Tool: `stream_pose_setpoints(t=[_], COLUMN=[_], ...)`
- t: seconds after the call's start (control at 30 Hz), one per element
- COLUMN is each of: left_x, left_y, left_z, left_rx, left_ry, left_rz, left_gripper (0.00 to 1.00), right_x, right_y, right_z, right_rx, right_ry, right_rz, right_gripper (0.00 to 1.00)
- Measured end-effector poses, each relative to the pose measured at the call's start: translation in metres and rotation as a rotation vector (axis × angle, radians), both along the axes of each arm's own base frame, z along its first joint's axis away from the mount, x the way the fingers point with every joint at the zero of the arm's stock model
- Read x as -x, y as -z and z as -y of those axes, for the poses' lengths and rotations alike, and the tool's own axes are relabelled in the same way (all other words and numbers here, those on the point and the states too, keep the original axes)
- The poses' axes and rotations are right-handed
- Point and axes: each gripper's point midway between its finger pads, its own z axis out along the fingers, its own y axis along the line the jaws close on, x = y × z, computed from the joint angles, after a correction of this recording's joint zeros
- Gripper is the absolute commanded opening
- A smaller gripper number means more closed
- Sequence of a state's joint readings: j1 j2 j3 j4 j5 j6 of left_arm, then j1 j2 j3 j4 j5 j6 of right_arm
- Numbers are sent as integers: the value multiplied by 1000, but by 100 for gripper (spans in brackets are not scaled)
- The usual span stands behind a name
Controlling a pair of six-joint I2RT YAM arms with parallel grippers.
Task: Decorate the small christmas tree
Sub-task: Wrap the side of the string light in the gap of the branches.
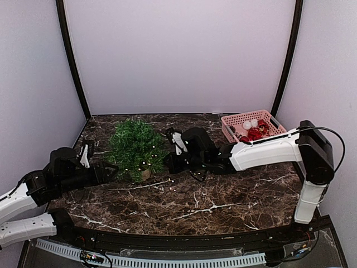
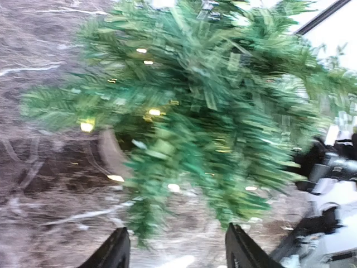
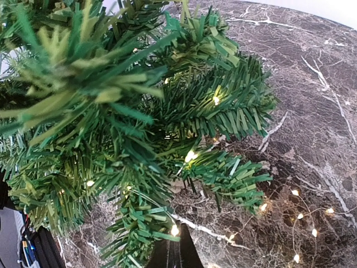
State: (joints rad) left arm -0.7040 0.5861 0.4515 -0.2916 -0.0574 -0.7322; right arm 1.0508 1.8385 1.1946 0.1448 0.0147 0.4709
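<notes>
The small christmas tree (image 1: 134, 146) stands at the left middle of the marble table, with tiny lights lit in its dark green branches. It fills the left wrist view (image 2: 212, 106), blurred, and the right wrist view (image 3: 111, 111). My left gripper (image 1: 110, 170) is open and empty, its two fingers (image 2: 114, 252) wide apart just short of the tree's lower branches. My right gripper (image 1: 168, 162) is at the tree's right side. Its fingers (image 3: 177, 255) are pressed together on the thin wire of the light string, with one lit bulb (image 3: 174, 229) at their tip beside a low branch.
A pink basket (image 1: 237, 119) with red and white ornaments stands at the back right. The loose end of the light string (image 1: 167, 184) trails over the table to the right of the tree and also shows in the right wrist view (image 3: 301, 215).
</notes>
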Motion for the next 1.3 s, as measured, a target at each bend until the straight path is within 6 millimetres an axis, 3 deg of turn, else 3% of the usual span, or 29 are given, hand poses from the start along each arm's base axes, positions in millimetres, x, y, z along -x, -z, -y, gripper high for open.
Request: stream_pose_setpoints(t=[0.13,0.23,0.4,0.5,0.57,0.63,0.7,0.8,0.97,1.13,1.2,1.3], left_x=[13,23,24,19,16,14,11,6,1,0,0,2], left_y=[6,21,28,38,42,44,44,41,37,40,42,44], left_z=[19,34,62,73,77,79,80,80,79,77,75,72], left_rx=[153,185,205,196,195,197,203,215,237,229,225,218], left_ry=[59,101,160,171,170,165,154,134,106,94,90,86], left_rz=[-42,-101,-142,-162,-171,-171,-171,-153,-132,-132,-136,-139], left_gripper=[74,77,79,72,60,42,30,19,5,0,0,0], right_x=[-1,-1,-2,-2,-2,-2,-2,2,13,14,4,-10], right_y=[1,-2,-4,-4,-4,-3,-2,3,-4,-24,-17,10], right_z=[-3,-4,-6,-6,-6,-5,-4,3,42,95,121,159], right_rx=[-14,-27,-37,-39,-40,-39,-39,-23,12,-2,8,57], right_ry=[5,7,9,11,12,15,21,28,79,198,267,370], right_rz=[-3,-1,1,-2,-4,-5,-10,-15,-9,-3,-17,-62], right_gripper=[0,0,0,0,0,18,43,69,85,87,88,89])
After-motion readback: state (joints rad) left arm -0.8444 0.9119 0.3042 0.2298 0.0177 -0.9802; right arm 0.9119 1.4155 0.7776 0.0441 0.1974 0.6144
